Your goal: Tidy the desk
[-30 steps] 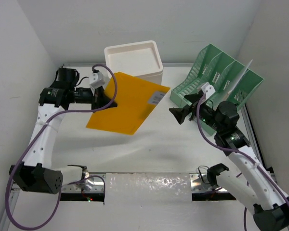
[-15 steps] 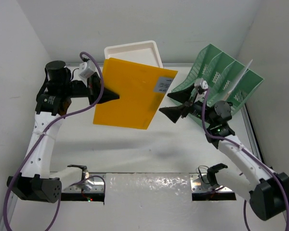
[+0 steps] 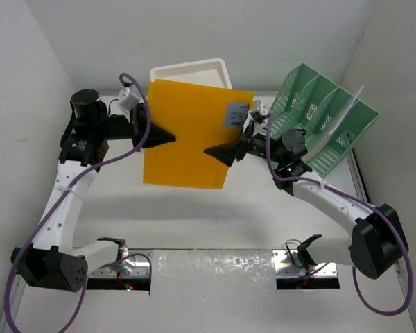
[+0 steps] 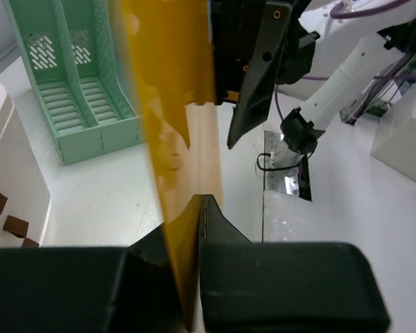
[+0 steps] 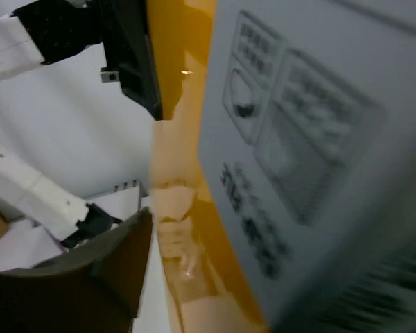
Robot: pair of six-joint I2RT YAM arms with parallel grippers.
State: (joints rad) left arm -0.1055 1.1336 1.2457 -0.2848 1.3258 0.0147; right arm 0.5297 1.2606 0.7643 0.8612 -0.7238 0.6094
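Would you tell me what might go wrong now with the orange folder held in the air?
1. The folder hangs above the desk, pinched at one edge by the left gripper; it could slip or sag.
2. The right gripper looks open beside the folder; if the left lets go before it shuts, the folder drops.

White arm links (image 3: 62, 201) with black joints (image 3: 83, 105), purple cables (image 3: 150, 121), black wedge-shaped left hand (image 3: 168, 137) and right hand (image 3: 211, 152).

Bright even light, soft shadows, wrist views blurred close-up
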